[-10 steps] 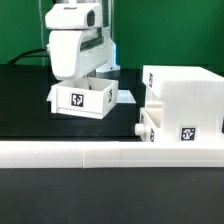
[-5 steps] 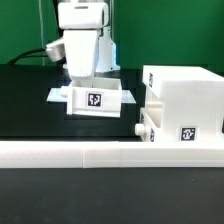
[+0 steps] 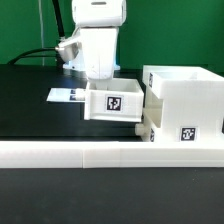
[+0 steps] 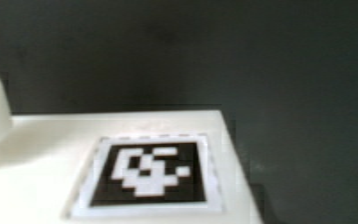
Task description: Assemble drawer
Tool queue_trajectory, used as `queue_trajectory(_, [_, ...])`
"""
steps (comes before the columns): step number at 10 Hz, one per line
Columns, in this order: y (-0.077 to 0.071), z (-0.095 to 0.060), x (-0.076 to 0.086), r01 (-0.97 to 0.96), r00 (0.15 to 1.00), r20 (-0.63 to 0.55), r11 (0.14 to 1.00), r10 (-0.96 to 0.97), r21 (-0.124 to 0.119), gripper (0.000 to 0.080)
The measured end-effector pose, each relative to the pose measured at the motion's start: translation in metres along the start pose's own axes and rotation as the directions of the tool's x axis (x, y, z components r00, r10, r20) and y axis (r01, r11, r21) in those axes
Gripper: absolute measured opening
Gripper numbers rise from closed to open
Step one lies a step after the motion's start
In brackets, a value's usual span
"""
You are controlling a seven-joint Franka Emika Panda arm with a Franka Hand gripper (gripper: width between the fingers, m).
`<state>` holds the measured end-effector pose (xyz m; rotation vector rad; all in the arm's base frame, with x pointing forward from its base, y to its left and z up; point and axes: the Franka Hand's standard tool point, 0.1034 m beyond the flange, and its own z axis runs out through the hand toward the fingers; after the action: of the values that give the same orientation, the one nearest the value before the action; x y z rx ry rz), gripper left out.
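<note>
In the exterior view my gripper (image 3: 101,80) reaches down into a small open-top white tray (image 3: 113,102) with a square tag on its front. It is shut on the tray's back wall, and the fingertips are hidden by the tray. The tray hangs just left of the large white boxy housing (image 3: 185,100), almost touching its left side. The housing has a tag low on its front. The wrist view shows only a blurred tag (image 4: 149,170) on a white surface above the black table; no fingers show there.
The marker board (image 3: 66,96) lies flat on the black table behind and left of the tray. A long low white rail (image 3: 90,154) runs across the front. A small white knob (image 3: 144,130) sticks out low on the housing's left side.
The gripper has carried the tray from over the marker board toward the exterior view's right, up to the housing's left side. The housing and rail have not moved.
</note>
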<state>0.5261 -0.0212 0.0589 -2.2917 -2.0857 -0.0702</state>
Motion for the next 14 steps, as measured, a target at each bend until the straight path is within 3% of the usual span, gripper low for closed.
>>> queue_trajectory(2, [0.0,0.0,0.0,-0.001,1.0,-0.001,1.0,0.001,-0.003,0.0041])
queue_trajectory(3, [0.001,0.001,0.0,0.003,1.0,-0.002,1.0,-0.003,-0.019,0.0041])
queue_trajectory(5, [0.007,0.0,0.002,0.011,1.0,-0.002,1.0,-0.011,-0.002,0.0041])
queue_trajectory(9, [0.018,0.0,0.012,0.014,1.0,-0.007,1.0,-0.014,-0.013,0.0041])
queue_trajectory(10, [0.018,0.0,0.012,0.013,1.0,-0.008,1.0,-0.013,-0.02,0.0041])
queue_trajectory(11, [0.019,0.001,0.012,0.012,1.0,-0.01,0.999,-0.012,-0.043,0.0041])
queue_trajectory(14, [0.017,0.003,0.012,0.012,1.0,-0.01,0.999,-0.013,-0.036,0.0041])
